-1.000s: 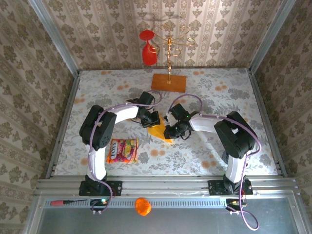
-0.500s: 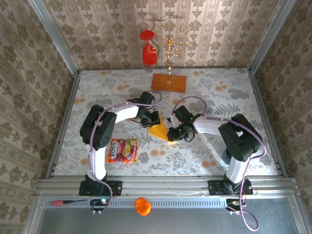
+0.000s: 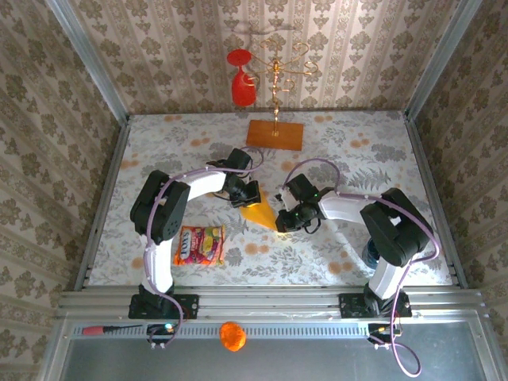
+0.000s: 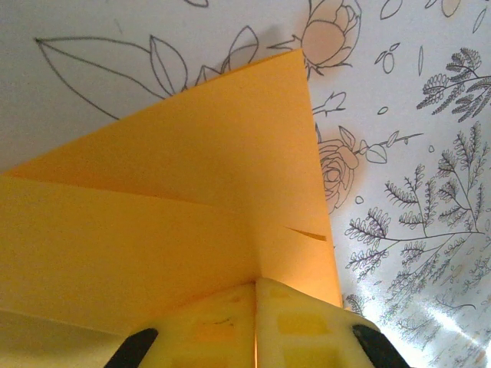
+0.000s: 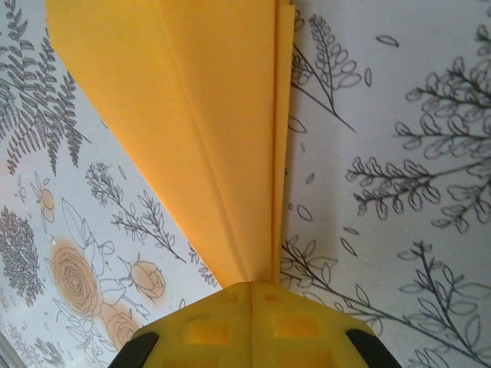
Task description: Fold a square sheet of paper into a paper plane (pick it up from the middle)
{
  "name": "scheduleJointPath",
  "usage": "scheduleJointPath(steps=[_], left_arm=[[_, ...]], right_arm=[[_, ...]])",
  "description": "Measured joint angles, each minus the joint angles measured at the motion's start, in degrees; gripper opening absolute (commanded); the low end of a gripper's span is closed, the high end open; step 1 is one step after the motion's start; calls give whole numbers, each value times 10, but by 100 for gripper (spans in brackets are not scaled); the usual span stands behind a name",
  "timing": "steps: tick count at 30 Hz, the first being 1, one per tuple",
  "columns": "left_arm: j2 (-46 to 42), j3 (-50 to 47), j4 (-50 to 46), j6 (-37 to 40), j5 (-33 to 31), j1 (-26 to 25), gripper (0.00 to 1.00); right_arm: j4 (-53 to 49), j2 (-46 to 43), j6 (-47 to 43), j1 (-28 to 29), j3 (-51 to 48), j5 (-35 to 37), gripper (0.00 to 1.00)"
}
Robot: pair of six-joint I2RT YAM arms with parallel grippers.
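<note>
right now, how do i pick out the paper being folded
On the floral table, the left hand and right hand meet at the centre. Both press on the folded paper, a plain yellow-orange pointed wedge, unlike the rectangular brownish board or the printed snack packet.

- The left arm [image 3: 171, 202] folds at the elbow, its forearm reaching right.
- The left gripper [image 3: 244, 193] has its yellow pads [image 4: 222, 326] pressed together on the paper plane's [image 3: 259, 213] wide end.
- The right arm [image 3: 373, 214] folds likewise, its forearm reaching left.
- The right gripper [image 3: 282, 216] is pressing along the narrow end.
- The two grippers face each other, near but apart.
</note>
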Motion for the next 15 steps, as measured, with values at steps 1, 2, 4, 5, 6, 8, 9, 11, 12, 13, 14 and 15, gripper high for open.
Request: scheduleJointPath(steps=[1, 2, 4, 5, 6, 8, 9, 11, 12, 13, 14, 15], left_arm=[[0, 0, 0, 1, 0, 0, 8], [0, 0, -1, 1, 0, 0, 8], [0, 0, -1, 1, 0, 0, 8], [0, 1, -1, 1, 0, 0, 8], [0, 1, -1, 1, 0, 0, 8], [0, 1, -2, 2, 0, 0, 8], [0, 1, -2, 2, 0, 0, 8], [0, 3, -3, 2, 0, 0, 8], [1, 4, -5, 2, 0, 0, 9], [1, 4, -5, 3, 0, 0, 9], [1, 5, -5, 4, 1, 0, 10], [1, 5, -5, 5, 2, 0, 11]], right_arm=[[0, -3, 0, -1, -3, 0, 6], [0, -5, 0, -1, -5, 0, 6], [-3, -9, 0, -2, -9, 0, 6], [-4, -10, 2, -3, -11, 0, 6], [-4, -12, 2, -3, -13, 0, 6], [-4, -16, 5, -3, -18, 0, 6], [-4, -19, 8, -3, -21, 0, 6], [-4, -26, 13, -4, -30, 0, 6], [-4, -29, 14, -4, -33, 0, 6], [-4, -33, 16, -4, -38, 0, 7], [-4, -38, 18, -4, -42, 2, 7], [-4, -45, 22, -4, -47, 3, 7]])
